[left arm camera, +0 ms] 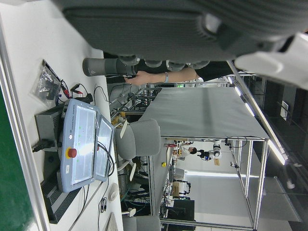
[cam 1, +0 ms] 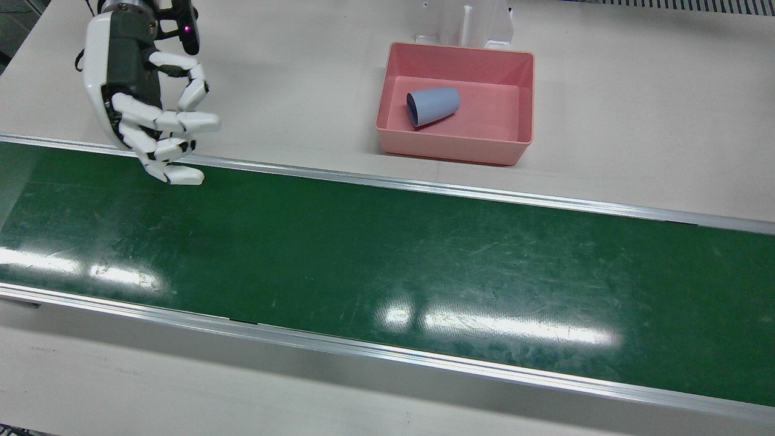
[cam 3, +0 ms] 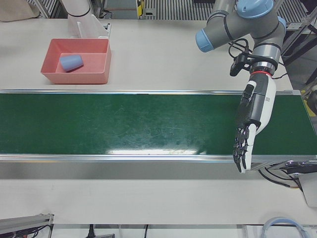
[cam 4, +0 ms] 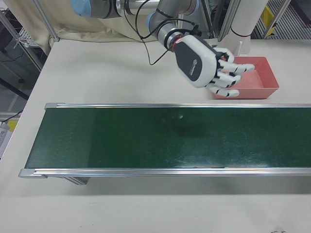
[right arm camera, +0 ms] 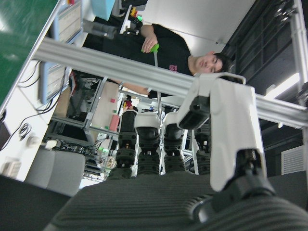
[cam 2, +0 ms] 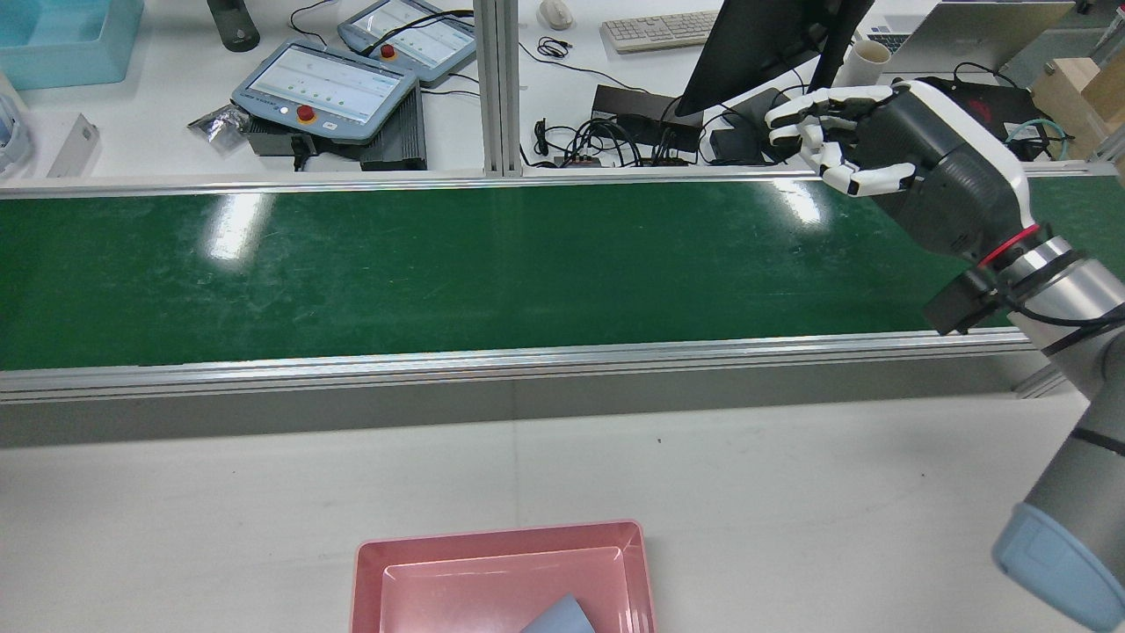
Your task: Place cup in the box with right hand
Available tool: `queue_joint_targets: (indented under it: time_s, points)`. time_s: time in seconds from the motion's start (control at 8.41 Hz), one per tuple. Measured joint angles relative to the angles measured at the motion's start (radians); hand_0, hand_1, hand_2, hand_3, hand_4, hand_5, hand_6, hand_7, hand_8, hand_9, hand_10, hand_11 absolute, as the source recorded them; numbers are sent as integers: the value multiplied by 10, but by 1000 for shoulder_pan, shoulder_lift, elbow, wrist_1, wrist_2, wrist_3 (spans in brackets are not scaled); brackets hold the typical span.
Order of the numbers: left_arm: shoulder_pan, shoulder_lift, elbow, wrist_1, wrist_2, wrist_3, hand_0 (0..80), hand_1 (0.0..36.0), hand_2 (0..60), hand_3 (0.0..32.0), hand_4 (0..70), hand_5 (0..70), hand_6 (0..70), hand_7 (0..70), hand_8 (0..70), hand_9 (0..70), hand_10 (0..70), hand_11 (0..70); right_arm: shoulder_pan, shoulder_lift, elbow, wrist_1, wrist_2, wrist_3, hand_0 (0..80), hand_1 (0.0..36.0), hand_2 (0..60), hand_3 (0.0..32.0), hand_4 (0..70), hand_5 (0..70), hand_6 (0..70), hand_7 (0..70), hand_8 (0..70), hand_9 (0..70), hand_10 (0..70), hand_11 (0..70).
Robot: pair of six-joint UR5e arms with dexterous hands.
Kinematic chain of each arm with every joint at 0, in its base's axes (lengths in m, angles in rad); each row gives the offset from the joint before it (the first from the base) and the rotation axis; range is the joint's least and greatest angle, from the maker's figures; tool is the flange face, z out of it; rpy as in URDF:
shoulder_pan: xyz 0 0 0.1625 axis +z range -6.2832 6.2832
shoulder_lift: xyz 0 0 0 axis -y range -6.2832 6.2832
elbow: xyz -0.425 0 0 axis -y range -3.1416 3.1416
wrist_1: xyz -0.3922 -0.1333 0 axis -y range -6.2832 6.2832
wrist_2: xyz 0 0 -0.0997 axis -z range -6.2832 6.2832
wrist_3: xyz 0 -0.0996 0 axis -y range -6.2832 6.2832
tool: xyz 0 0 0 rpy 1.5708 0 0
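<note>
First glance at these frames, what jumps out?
The long green conveyor belt crossing the table. Behind it, a pink box with a blue cup lying on its side inside. The right hand hangs mostly closed over the belt's far edge, holding nothing.

The blue cup [cam 1: 432, 106] lies sideways in the pink box [cam 1: 455, 153]; the right hand [cam 1: 145, 100] hovers empty.

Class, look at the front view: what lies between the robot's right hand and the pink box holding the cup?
Nothing: between the right hand and the pink box with the blue cup, only bare table shows.
</note>
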Motion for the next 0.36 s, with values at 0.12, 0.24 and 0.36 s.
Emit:
queue_joint_targets:
  time_s: [0.12,0.24,0.36]
  points:
    - [0,0,0,0,0,0,0,0,0,0,0,0,0,0,0,0,0,0,104,-4,-84,9,-69,38,659,360,600,0,191,150,340,700,374,605,134,228]
    - [0,0,-1,0,0,0,0,0,0,0,0,0,0,0,0,0,0,0,196,-7,-153,34,-121,53,657,360,600,0,164,136,258,700,260,489,93,171]
    - [0,0,-1,0,0,0,0,0,0,0,0,0,0,0,0,0,0,0,281,-10,-227,84,-162,58,739,357,418,0,153,124,216,700,187,398,57,119]
